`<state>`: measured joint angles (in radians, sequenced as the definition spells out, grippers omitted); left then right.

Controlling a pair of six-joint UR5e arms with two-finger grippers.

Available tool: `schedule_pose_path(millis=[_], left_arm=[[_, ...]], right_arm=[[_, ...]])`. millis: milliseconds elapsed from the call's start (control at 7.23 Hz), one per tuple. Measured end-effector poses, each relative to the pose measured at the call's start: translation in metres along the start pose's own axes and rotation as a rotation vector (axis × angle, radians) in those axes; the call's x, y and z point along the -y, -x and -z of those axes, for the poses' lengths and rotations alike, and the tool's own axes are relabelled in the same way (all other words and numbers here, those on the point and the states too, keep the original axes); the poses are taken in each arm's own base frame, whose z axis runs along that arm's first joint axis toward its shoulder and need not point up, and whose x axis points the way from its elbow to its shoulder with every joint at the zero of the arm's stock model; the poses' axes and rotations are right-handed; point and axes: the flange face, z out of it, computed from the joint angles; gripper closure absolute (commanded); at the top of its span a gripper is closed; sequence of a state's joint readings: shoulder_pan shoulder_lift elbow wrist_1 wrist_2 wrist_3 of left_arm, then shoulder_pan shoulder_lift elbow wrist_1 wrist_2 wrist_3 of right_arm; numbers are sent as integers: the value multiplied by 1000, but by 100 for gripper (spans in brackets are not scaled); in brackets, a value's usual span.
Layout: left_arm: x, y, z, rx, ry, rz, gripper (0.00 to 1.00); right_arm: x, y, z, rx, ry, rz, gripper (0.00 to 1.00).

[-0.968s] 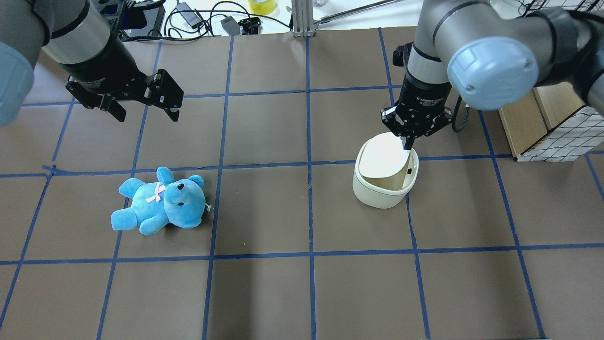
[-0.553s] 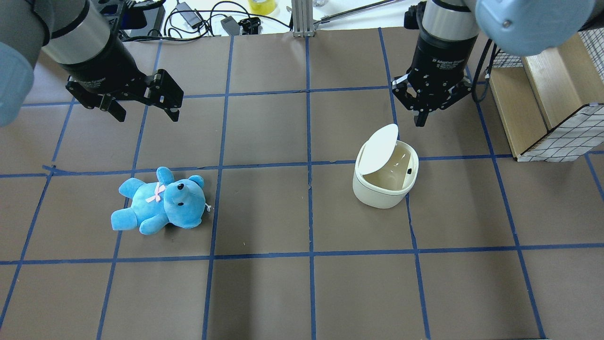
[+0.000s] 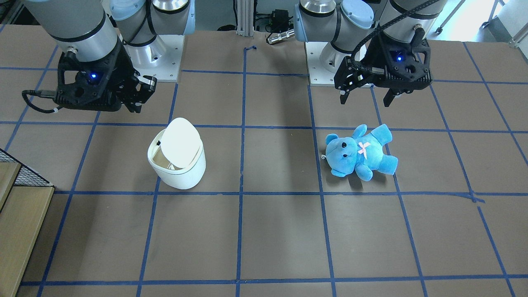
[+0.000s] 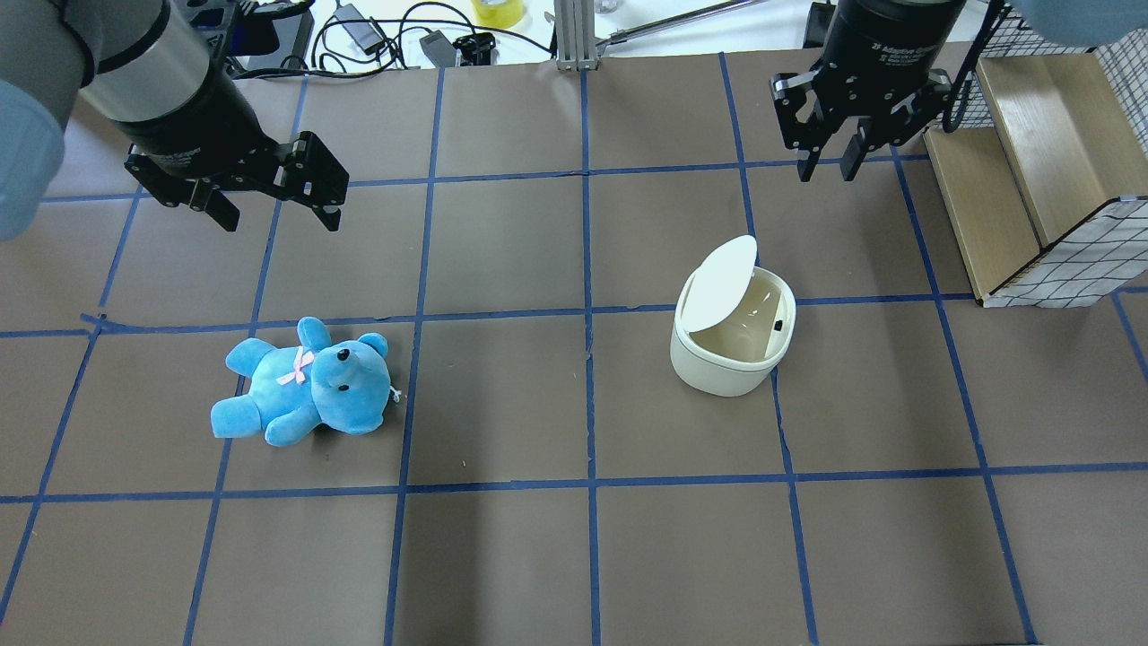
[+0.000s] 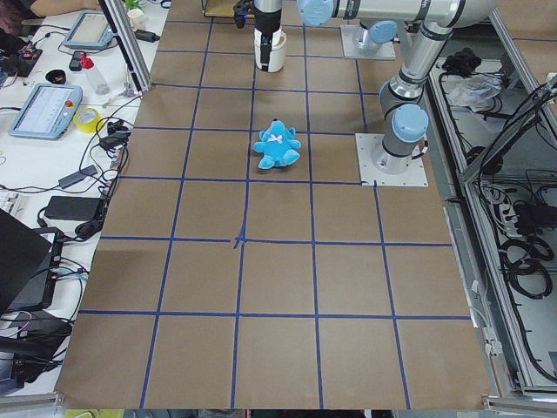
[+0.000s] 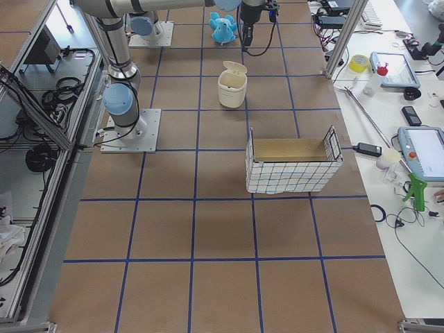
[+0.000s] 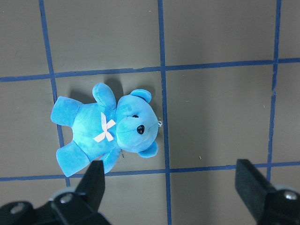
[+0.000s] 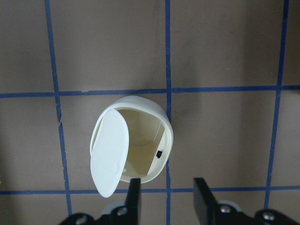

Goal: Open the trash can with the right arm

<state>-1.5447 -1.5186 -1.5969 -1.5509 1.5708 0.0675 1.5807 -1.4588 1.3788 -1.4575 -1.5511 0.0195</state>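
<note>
The white trash can (image 4: 728, 357) stands right of the table's middle, its flat lid (image 4: 717, 285) tipped up on edge so the tan inside shows. It also shows in the front view (image 3: 181, 173) and the right wrist view (image 8: 164, 133). My right gripper (image 4: 826, 169) hangs behind the can, well apart from it, fingers a little apart and empty; the right wrist view (image 8: 167, 197) shows the gap. My left gripper (image 4: 280, 217) is wide open and empty, high behind a blue teddy bear (image 4: 305, 381).
A wire basket with a wooden lining (image 4: 1031, 179) stands at the right edge, close to my right arm. The teddy (image 3: 359, 150) lies left of centre. Cables and tools lie beyond the table's far edge (image 4: 404, 40).
My right gripper lifted off the can and drew back toward the far edge, its fingers parting slightly. The lid swung from partly pushed in to standing tipped open. The left arm stayed still.
</note>
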Motion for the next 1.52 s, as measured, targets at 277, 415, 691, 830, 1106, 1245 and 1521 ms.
schedule_pose_path(millis=[277, 415, 691, 830, 1106, 1245, 1521], left_arm=[[0, 0, 0, 0, 0, 0, 0], [0, 0, 0, 0, 0, 0, 0], [0, 0, 0, 0, 0, 0, 0], [0, 0, 0, 0, 0, 0, 0], [0, 0, 0, 0, 0, 0, 0], [0, 0, 0, 0, 0, 0, 0], [0, 0, 0, 0, 0, 0, 0]], right_arm=[[8, -18, 11, -5, -75, 31, 0], [4, -20, 15, -11, -97, 47, 0], [-3, -22, 18, -18, -131, 64, 0], [-5, -22, 14, -20, -156, 66, 0], [-16, -22, 5, -23, -194, 68, 0], [-18, -22, 4, -24, -204, 68, 0], [-18, -26, 2, -31, -204, 68, 0]])
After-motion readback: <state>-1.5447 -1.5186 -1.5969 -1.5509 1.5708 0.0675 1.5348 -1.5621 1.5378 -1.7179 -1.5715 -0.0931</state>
